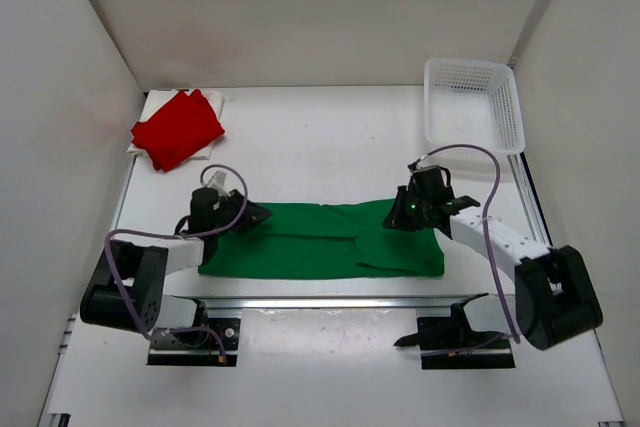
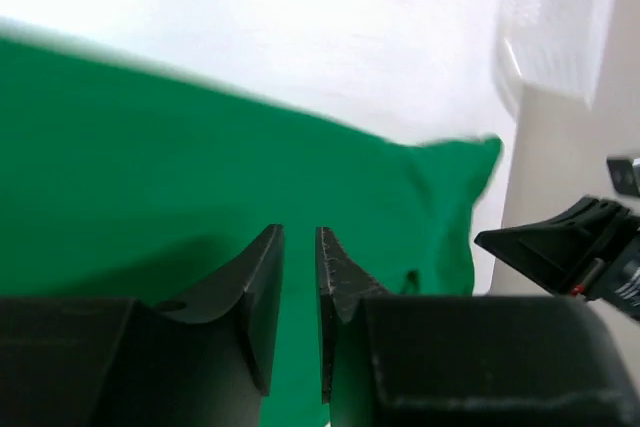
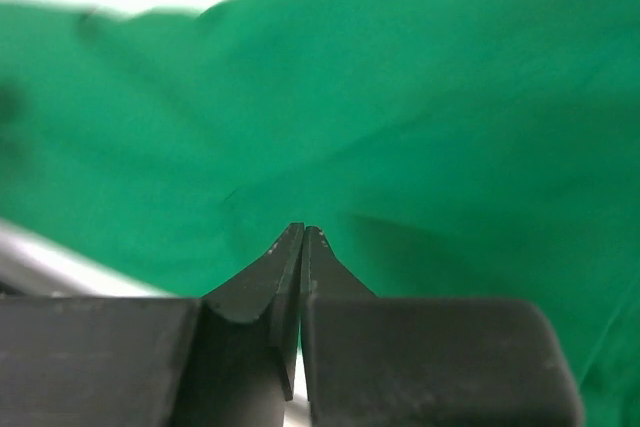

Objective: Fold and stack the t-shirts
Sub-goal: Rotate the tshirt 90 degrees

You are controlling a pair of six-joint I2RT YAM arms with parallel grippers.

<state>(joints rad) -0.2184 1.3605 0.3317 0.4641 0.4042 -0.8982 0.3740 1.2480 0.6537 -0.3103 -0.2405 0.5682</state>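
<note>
Right hand (image 3: 303, 232): clenched, the 2 fingertips pressed together, low over the far right corner of the bright green soft cloth t-shirt (image 1: 320, 242); I cannot tell whether a thin fold is nipped between them
Left hand (image 2: 300, 235): released, fingers a narrow slit apart, nothing seen between them, poised at the far left corner of the same shirt
Green shirt: lies flat as a long band across the near middle of the white surface (image 1: 320, 137), between the 2 arms, with a folded layer showing on its right half
Bright red cloth t-shirt (image 1: 178, 129): folded, in the far left corner, resting on the cream-white cloth t-shirt (image 1: 152, 105)
White plastic mesh basket (image 1: 470, 65): far right corner, well apart from all 3 shirts
Step in hand: by the look of it, taking both far corners to bring the long edge over for another fold
Handling: light, limp and thin, so it will sag, drag and crease instead of holding shape; it should not slip much in rubbery pads
Where to grip: at the corners or along a hem, pinching every layer together, both ends lifted level
Risk: catching only the top layer, which would pull the fold open
</note>
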